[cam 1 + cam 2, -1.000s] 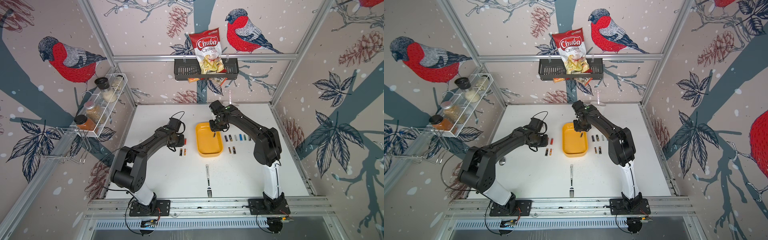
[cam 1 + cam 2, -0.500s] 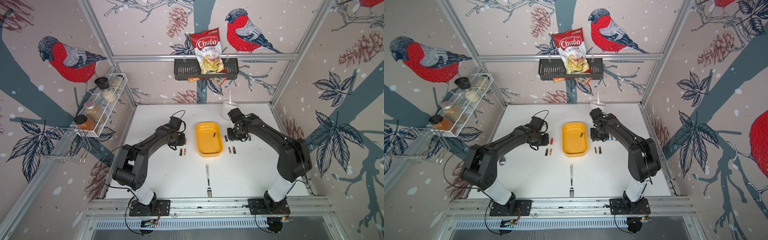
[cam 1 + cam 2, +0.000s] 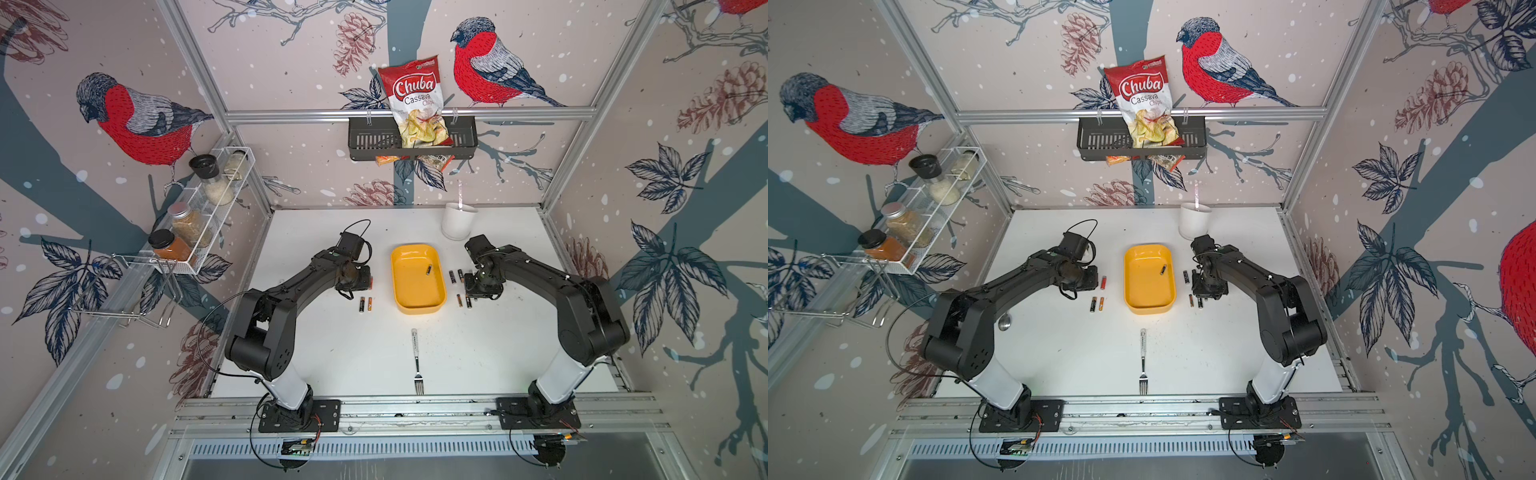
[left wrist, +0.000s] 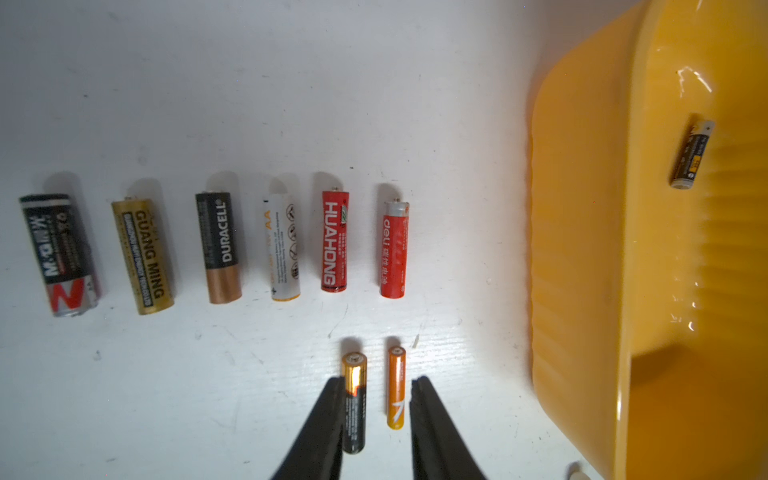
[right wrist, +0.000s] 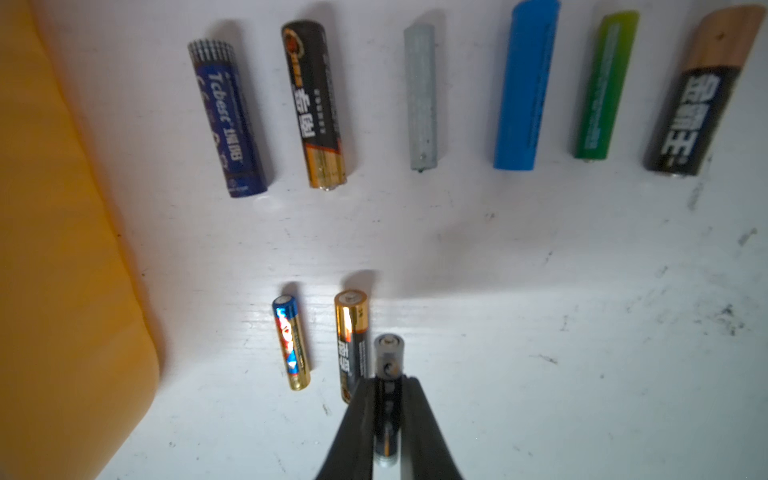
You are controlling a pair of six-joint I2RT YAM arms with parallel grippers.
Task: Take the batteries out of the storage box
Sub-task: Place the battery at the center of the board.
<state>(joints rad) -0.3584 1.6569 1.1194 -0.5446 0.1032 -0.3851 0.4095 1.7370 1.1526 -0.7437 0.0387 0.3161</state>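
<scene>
Now lone battery (image 3: 428,269) lies roughly lengthwise in storage box (image 3: 415,291).

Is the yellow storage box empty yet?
Not empty: one black battery lies on the floor of the yellow storage box, seen in both top views.

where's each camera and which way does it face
top views: high above the arm bases, looking down on the table; both arms whole
left wrist: down past open left fingers onto batteries and storage box
right wrist: down past right fingers shut on a dark battery
shared: top views and left wrist both show the lone battery in the box
</scene>
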